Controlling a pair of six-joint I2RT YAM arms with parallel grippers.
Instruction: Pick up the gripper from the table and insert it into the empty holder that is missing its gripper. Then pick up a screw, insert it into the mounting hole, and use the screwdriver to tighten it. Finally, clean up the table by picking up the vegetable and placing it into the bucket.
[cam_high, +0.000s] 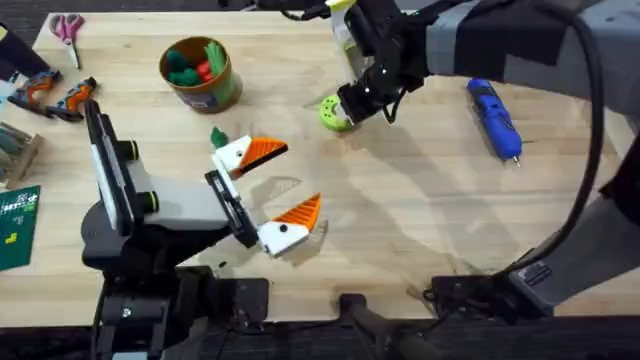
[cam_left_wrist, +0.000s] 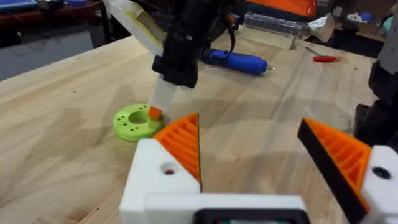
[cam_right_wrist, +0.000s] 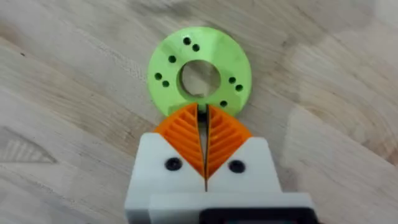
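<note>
My right gripper (cam_right_wrist: 203, 118) is shut, its orange pads pressed together with their tips on the rim of a flat green ring (cam_right_wrist: 199, 53) with several small holes. From overhead, the right gripper (cam_high: 347, 110) reaches across the far middle of the table to that ring (cam_high: 332, 112). My left gripper (cam_high: 285, 182) stands open at the table's middle, both white fingers carrying orange tips. The blue screwdriver (cam_high: 495, 118) lies at the far right. The tan bucket (cam_high: 200, 72) with green and red vegetables stands at the far left. A small green vegetable piece (cam_high: 218, 137) lies by the left gripper. The loose gripper, empty holder and screw are out of view.
Pink-handled scissors (cam_high: 68, 28) and orange-handled pliers (cam_high: 55, 95) lie at the far left. A green circuit board (cam_high: 15, 225) sits at the left edge. The left wrist view shows a red-handled tool (cam_left_wrist: 323, 59) beyond the screwdriver (cam_left_wrist: 239, 61). Bare wood lies front right.
</note>
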